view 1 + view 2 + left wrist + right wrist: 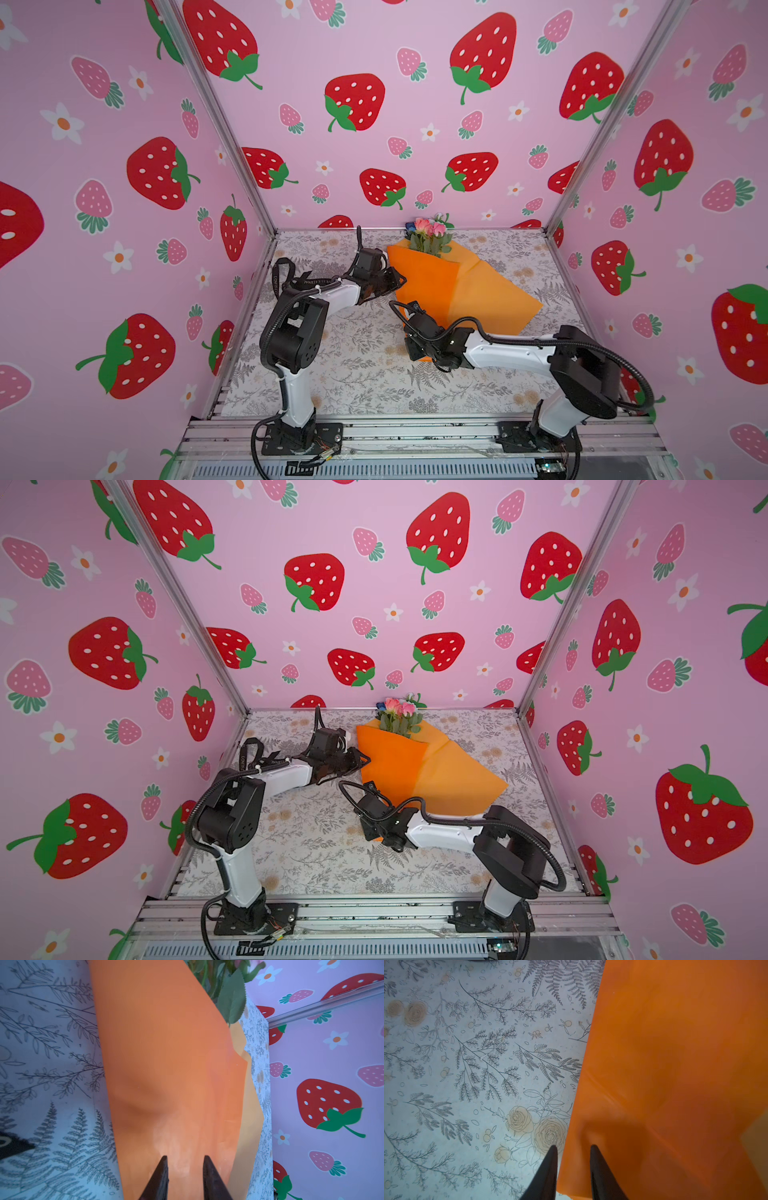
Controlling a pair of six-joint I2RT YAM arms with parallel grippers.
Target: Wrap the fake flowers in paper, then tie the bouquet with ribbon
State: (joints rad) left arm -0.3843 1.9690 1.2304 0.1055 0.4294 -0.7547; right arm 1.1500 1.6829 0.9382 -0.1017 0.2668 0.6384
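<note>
The bouquet of fake flowers [430, 237] [399, 715] lies at the back of the table, its pink blooms and green leaves [232, 997] poking out of a folded orange paper wrap [436, 286] [415, 771] [166, 1064] [675, 1064]. My left gripper [399, 280] [365, 759] [185, 1157] hovers at the wrap's left edge, its jaws slightly apart over the paper. My right gripper [415, 353] [372, 833] [574, 1147] is at the wrap's near corner. Its jaws straddle the paper's edge with a gap, one finger over the tablecloth and one over the paper.
A black ribbon [282, 270] [249, 750] [12, 1145] with pale lettering lies looped behind my left arm. A floral tablecloth [353, 374] covers the table. Pink strawberry walls stand on three sides, and a metal rail [415, 432] runs along the front.
</note>
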